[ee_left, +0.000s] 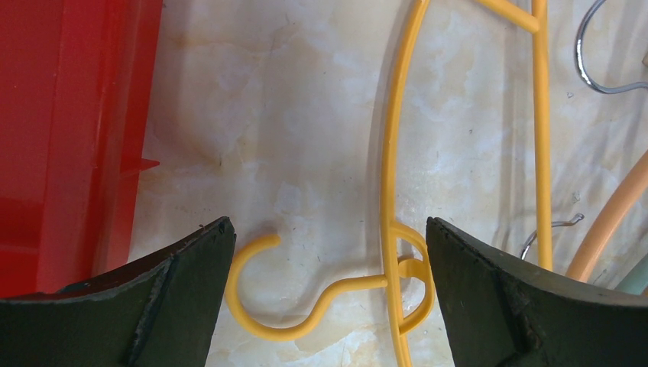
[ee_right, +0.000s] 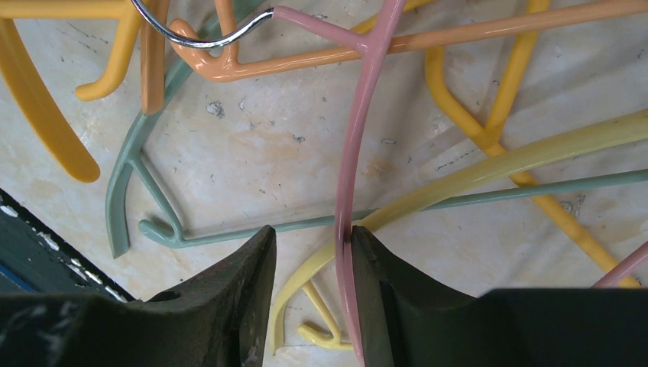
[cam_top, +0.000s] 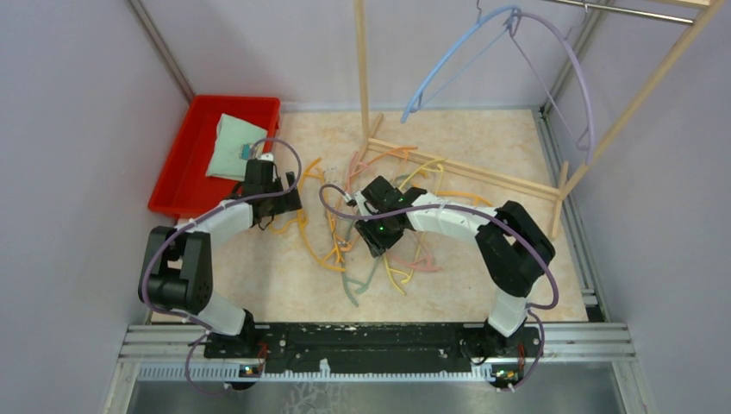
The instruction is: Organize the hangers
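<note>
Hangers (cam_top: 332, 257) tangled, two hung, one red bin (cam_top: 177, 164)

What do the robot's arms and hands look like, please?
The left arm and right arm have white link shells, black joints, and a purple cable looping along each. The left hand and right hand are black with two wedge-shaped, scuffed fingers.

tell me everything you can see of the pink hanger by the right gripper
The thin pink plastic hanger has a silvery metal hook at its neck. Its curved arm crosses a sage green hanger's bar and a pale yellow hanger, then runs between the right gripper's open fingers, resting against one.
</note>
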`<state>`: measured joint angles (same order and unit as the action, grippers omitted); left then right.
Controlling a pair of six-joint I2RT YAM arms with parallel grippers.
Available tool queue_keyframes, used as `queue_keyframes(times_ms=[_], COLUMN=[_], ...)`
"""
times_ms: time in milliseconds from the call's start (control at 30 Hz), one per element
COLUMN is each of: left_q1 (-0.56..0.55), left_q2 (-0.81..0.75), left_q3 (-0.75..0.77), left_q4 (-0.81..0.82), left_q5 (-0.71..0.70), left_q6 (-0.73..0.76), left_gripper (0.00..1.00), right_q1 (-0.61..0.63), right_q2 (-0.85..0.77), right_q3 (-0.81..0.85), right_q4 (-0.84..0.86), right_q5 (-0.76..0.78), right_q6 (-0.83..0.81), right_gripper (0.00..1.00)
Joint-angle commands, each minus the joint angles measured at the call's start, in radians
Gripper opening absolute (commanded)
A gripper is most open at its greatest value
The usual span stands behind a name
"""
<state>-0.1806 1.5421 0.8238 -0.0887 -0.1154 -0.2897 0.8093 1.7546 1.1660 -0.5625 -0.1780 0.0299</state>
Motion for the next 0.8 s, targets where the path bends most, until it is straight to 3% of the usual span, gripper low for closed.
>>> queue_keyframes(times_ms=[0, 167, 467, 567, 667, 767], left_q1=[0.007, 0.006, 0.006, 0.006, 0.006, 0.006], left_q2=[0.013, 0.018, 0.027, 0.027, 0.020, 0.010], left_q3=[-0.006, -0.008, -0.043, -0.053, -0.057, -0.061], left_q4=[0.021, 0.022, 0.039, 0.045, 0.047, 0.046], left_q5=[-0.012, -0.013, -0.006, -0.004, -0.007, -0.016], left_q6=[0.014, 0.011, 0.001, -0.003, 0.001, 0.011], left_gripper=[1.00, 1.00, 1.00, 1.00, 1.00, 1.00], right_q1=[0.002, 0.003, 0.039, 0.062, 0.065, 0.065], right_q2=[0.035, 0.033, 0.065, 0.097, 0.121, 0.129], right_q3=[0.009, -0.020, -0.073, -0.070, -0.066, -0.076], right_q4=[0.056, 0.068, 0.102, 0.104, 0.098, 0.099], right_q5=[-0.009, 0.060, 0.232, 0.334, 0.412, 0.451], right_q6=[-0.009, 0.009, 0.043, 0.084, 0.140, 0.166], right_gripper=[0.41, 0.38, 0.42, 0.30, 0.00, 0.00])
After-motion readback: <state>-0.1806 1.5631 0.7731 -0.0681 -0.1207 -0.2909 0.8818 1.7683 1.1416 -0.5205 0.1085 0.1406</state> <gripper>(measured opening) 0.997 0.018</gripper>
